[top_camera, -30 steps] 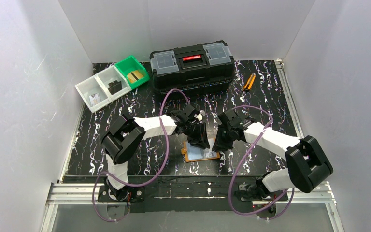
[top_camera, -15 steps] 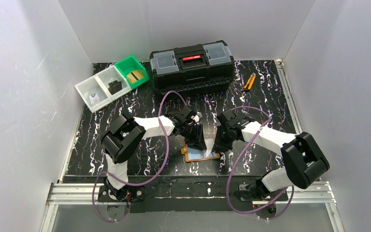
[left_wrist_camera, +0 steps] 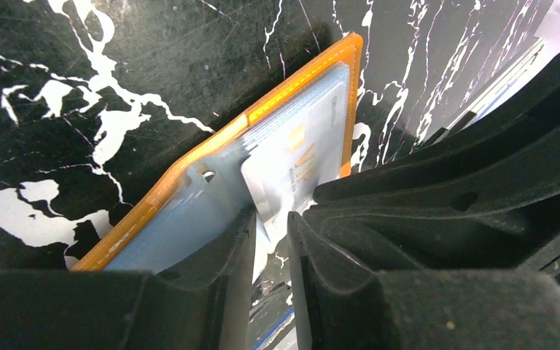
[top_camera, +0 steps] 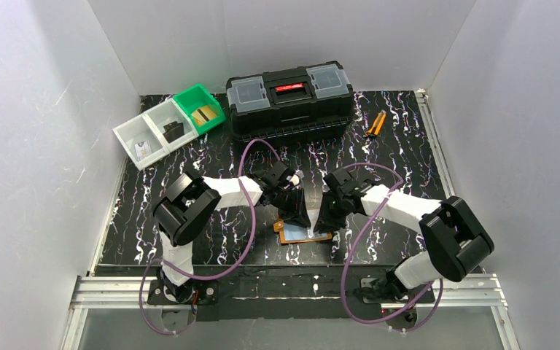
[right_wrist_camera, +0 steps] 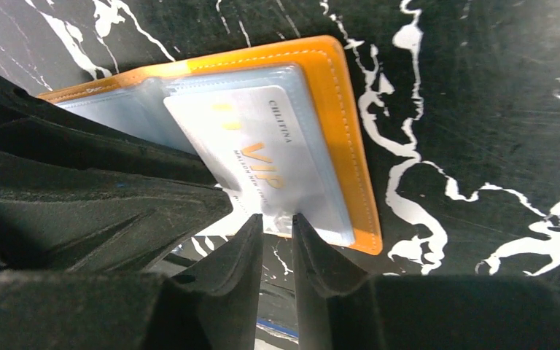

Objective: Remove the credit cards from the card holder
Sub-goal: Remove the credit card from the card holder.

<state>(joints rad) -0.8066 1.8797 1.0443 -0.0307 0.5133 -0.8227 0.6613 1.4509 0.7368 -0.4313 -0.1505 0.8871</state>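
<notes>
On the card holder [right_wrist_camera: 334, 131] lies a silver card [right_wrist_camera: 255, 146].

Just ahead of the right gripper [right_wrist_camera: 278, 222], whose black jaws stand narrowly apart, a silvery plastic card with gold VIP lettering [right_wrist_camera: 262, 149] juts from the clear pocket of a flat orange card holder [right_wrist_camera: 344, 124]. The card's near edge reaches the fingertips. To their left, the left gripper [right_wrist_camera: 208, 195] covers the holder's other half.

Left tool [top_camera: 303, 217], right tool [top_camera: 325, 222] tip-to-tip over card holder [top_camera: 297, 235]; toolbox [top_camera: 289, 98] well behind.
</notes>
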